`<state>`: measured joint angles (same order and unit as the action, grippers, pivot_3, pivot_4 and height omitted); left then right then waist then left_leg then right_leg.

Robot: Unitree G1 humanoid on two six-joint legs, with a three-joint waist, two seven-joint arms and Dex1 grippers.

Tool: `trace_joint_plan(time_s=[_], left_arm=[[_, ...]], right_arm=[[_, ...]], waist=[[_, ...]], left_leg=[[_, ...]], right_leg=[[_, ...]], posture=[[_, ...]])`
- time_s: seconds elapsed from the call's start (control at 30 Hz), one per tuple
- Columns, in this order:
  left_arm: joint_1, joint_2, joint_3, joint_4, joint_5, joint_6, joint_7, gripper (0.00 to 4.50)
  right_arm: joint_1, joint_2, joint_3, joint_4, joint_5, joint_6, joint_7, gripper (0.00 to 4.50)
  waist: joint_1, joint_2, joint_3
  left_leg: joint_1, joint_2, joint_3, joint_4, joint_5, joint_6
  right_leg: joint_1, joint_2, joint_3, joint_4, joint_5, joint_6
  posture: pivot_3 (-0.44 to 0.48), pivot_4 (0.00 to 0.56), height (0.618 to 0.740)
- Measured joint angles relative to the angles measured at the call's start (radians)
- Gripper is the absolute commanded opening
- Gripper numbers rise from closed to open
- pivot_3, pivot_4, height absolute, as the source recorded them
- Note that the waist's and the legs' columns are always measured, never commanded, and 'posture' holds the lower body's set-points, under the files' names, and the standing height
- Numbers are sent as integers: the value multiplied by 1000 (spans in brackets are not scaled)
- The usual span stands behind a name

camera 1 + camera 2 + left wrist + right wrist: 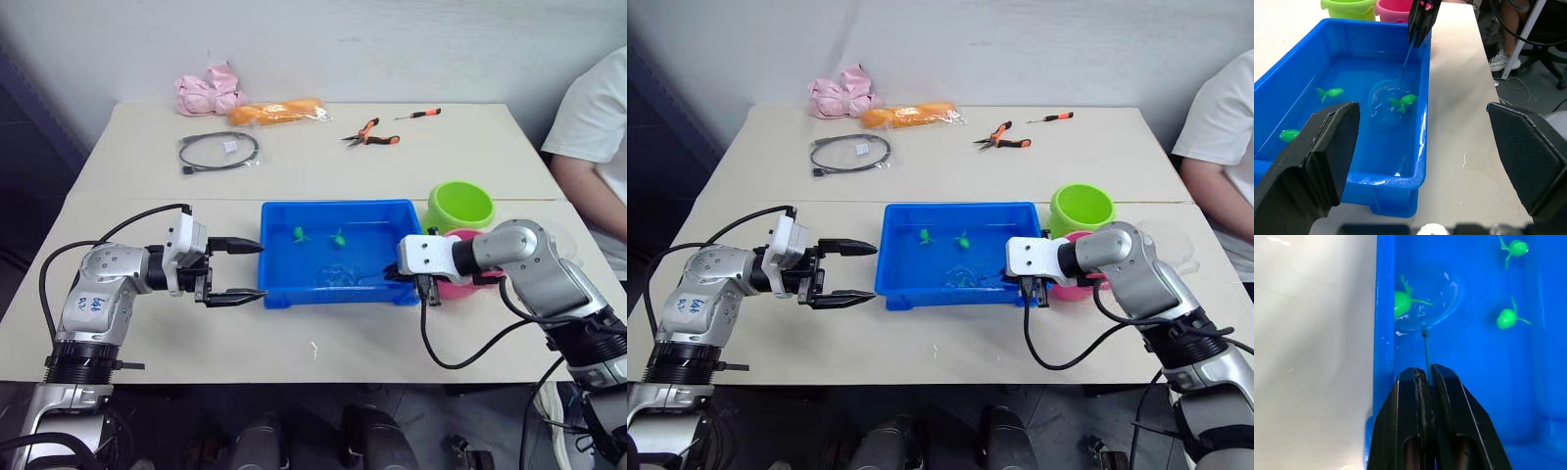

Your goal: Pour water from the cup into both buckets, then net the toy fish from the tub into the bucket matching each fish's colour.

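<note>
The blue tub (279,294) holds water and three green toy fish, two of them swimming free (301,234) (338,236). My right gripper (1426,371) is shut on the thin handle of the net (1436,296), whose hoop lies under water near the tub's near wall. The third fish (1402,302) sits at the hoop's rim. Just left of the tub, my left gripper (258,269) hangs open, holding nothing. The lime green bucket (459,206) and the pink bucket (458,287) stand right of the tub, the pink one partly behind my right wrist. The clear cup (566,245) peeks out behind my right forearm.
At the back of the table lie a coiled black cable (218,151), a pink bag (208,91), an orange packet (277,112), orange-handled pliers (372,134) and a small screwdriver (419,114). A person in a white shirt (598,127) sits at the table's right side.
</note>
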<state>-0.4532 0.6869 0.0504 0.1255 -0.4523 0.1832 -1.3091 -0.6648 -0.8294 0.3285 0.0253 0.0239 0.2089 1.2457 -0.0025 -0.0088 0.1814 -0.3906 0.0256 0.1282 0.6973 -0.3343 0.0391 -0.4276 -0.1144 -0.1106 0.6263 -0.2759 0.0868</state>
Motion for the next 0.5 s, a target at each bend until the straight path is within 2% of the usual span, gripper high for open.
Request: trace_joint_plan(time_s=[0.3, 0.5], left_arm=[[27, 1, 1, -34, 0, 0, 23, 4442], [25, 0, 1, -35, 0, 1, 39, 4442]], right_arm=[[-54, 45, -74, 16, 123, 265, 17, 0], [-63, 43, -155, 16, 173, 365, -23, 0]], waist=[[-2, 0, 0], [1, 0, 0]], left_leg=[[0, 1, 0, 0, 0, -1], [0, 1, 0, 0, -1, -1]], right_leg=[[0, 0, 1, 0, 0, 0], [0, -1, 1, 0, 0, 0]], posture=[[0, 150, 740], [0, 150, 740]])
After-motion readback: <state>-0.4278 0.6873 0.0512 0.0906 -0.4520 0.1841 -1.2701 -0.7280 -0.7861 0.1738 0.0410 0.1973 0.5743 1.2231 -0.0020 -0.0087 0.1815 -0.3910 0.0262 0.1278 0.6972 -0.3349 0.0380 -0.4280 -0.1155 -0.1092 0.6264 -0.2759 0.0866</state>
